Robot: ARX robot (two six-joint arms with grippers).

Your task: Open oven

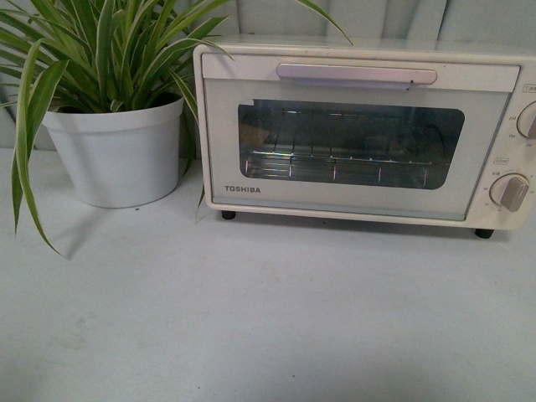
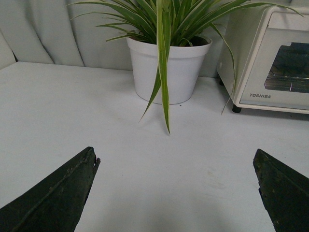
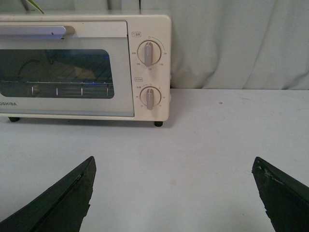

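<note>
Right gripper [image 3: 174, 162] hangs spread wide over the desk [image 1: 251, 327], and the left gripper [image 2: 176, 159] does likewise, both empty. The oven [image 1: 352, 134] sits at one o'clock, door shut, with a potted plant [image 1: 117, 142] at ten. I'd say the reach hasn't begun. Next, one gripper must catch the bar handle [image 1: 356, 74] and pull down.

A: Oven [image 1: 352, 205] colours?
B: Cream-white body, dark tinted window [image 1: 352, 126], silvery rack [image 1: 335, 165] behind it. Black feet [image 1: 228, 215], black TOSHIBA lettering [image 1: 242, 190]. Handle [image 1: 356, 74] pale silver-lilac; knobs [image 3: 149, 52] beige-grey.
A: Left of it?
B: White pot [image 1: 117, 155]; leaves [image 1: 109, 50] green with pale lengthwise stripes. Counter [image 1: 251, 318] pale grey-white, curtain [image 3: 241, 43] likewise.
A: Pincers?
B: Left pincer [image 2: 176, 157] and right pincer [image 3: 174, 162] both matt black.
</note>
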